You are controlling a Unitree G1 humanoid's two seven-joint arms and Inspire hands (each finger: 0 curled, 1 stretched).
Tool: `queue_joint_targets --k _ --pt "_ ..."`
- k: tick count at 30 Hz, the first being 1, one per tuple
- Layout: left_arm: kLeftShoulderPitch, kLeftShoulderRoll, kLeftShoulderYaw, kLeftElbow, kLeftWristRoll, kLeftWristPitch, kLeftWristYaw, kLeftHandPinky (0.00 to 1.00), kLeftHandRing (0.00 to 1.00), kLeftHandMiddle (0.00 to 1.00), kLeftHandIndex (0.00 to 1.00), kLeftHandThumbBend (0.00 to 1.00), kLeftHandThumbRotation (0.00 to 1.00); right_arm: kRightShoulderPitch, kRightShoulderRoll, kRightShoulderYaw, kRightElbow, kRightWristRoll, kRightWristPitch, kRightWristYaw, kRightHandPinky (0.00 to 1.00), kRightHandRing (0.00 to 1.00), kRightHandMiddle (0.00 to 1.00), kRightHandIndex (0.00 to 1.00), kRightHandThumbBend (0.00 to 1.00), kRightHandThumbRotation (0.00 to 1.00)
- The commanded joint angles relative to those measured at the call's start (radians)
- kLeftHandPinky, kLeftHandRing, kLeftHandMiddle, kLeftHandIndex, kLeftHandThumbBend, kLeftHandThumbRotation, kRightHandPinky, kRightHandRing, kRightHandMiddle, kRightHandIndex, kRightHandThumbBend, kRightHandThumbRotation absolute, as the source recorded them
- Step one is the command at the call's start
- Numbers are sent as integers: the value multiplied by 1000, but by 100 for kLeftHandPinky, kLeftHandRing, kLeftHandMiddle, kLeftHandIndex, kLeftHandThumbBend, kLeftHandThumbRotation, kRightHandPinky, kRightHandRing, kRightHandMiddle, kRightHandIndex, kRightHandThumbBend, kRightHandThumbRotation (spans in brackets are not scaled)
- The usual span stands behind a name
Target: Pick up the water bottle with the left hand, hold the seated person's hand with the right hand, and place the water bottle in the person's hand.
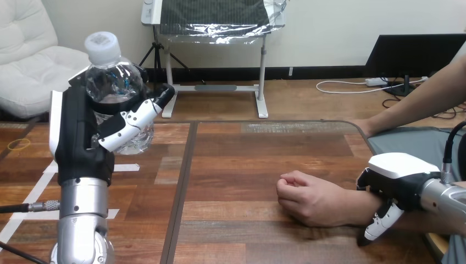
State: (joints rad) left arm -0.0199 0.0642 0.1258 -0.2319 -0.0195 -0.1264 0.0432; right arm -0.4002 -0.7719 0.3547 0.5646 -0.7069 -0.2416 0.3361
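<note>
1. At the lower right, the right hand (404, 179) lies over the person's wrist (360, 208), with a finger curled down the wrist's near side, so it grips the wrist. A light, level grip seems best, leaving the person free to turn the palm up.
2. Just left of it, the person's hand (308, 201) rests on the bench (236, 165) as a closed fist. In my judgement it has to open before the bottle can go in.
3. The bench is flat wooden planking, and the middle stretch between fist and bottle is bare. That gives open room for the carry. White tape (33, 192) marks the lower left.
4. At the upper left, the left hand (82, 137) has its fingers wrapped round the bottle (112, 82). The bottle is upright with its cap on, lifted clear of the bench and well apart from the person's hand.
5. The step in hand looks to be the right hand's grip on the wrist, before the carry to the right and down.
   - The bottle is best carried upright and brought in from the fist's left, so it does not pass over the right hand.
   - Its base should settle in the opened palm, with release only once the person's fingers close.
   - The thin clear plastic may flex or slip under a hard squeeze.
6. At the upper right, the person's other arm (423, 93) reaches to the bench's far edge, outside the likely path.
</note>
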Motion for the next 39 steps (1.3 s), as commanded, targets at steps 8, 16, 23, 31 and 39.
queue_joint_targets --k 8,16,23,31,39 --pt "-61 6 0 -19 -8 -25 -9 22 28 34 41 57 0 51 88 31 31 33 -22 -36 26 34 42 46 95 20" --pt "-63 5 0 -20 -9 -21 -9 22 28 34 41 57 0 53 92 26 33 49 -43 -68 23 30 37 41 92 15" --pt "-65 8 -1 -17 0 -23 -7 22 28 34 41 57 0 50 93 30 35 51 -44 -75 19 25 33 37 89 12" --pt "-65 6 -2 -26 5 -8 -1 22 28 34 41 57 0 44 89 32 40 48 -56 -77 16 21 30 33 88 10" --pt "-67 6 1 -24 -5 -10 -4 22 28 34 41 57 0 37 81 34 47 42 -67 -79 14 20 29 33 87 8"
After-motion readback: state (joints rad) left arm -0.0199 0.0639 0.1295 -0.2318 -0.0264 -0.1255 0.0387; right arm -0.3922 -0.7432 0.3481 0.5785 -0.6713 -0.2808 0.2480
